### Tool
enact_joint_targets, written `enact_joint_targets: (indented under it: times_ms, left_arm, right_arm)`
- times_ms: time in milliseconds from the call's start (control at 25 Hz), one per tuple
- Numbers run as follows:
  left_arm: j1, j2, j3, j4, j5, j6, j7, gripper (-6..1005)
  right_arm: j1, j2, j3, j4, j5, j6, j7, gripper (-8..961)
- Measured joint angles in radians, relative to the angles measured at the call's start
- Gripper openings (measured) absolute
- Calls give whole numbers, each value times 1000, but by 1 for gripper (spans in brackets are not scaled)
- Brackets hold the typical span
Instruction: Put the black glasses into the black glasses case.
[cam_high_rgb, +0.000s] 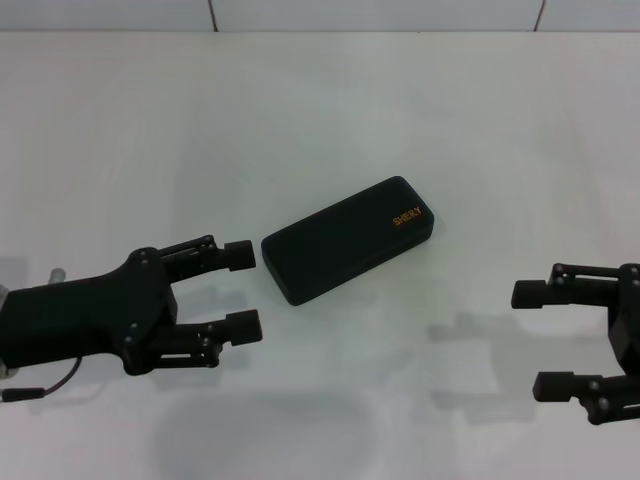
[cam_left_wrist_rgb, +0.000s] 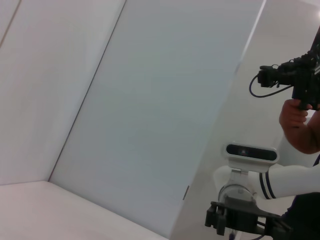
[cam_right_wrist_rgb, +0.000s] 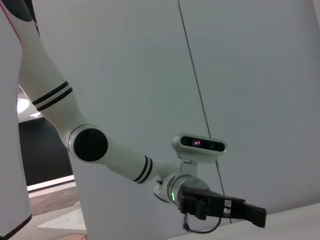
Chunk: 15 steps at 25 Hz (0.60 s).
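The black glasses case (cam_high_rgb: 348, 238) lies closed on the white table, slanted, with orange lettering on its lid toward the far right end. The black glasses are not in view. My left gripper (cam_high_rgb: 243, 291) is open and empty, its fingertips just left of the case's near end, not touching it. My right gripper (cam_high_rgb: 540, 339) is open and empty at the right edge of the head view, well apart from the case. The left wrist view shows the right gripper (cam_left_wrist_rgb: 214, 220) farther off; the right wrist view shows the left gripper (cam_right_wrist_rgb: 252, 215) farther off.
The white table (cam_high_rgb: 320, 120) spreads around the case, with a tiled wall behind its far edge. A person's hand holding a camera rig (cam_left_wrist_rgb: 295, 105) shows in the left wrist view. A cable (cam_high_rgb: 40, 390) trails from the left arm.
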Motion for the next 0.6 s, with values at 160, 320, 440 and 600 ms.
enact_joint_targets:
  times_ms: [160, 320, 440, 600]
  left_arm:
    - [-2, -1, 0, 1, -1, 0, -2, 891]
    - [-3, -2, 0, 1, -1, 0, 0, 891]
    - [-2, -2, 0, 1, -1, 0, 4, 892]
    - [-2, -3, 0, 1, 2, 0, 10, 892]
  right_arm:
    - [2, 2, 1, -1, -1, -1, 0, 763]
    - [4, 6, 7, -2, 4, -1, -1, 763]
    - [5, 21, 33, -3, 2, -1, -20, 763]
    - [14, 36, 40, -4, 2, 13, -40, 763]
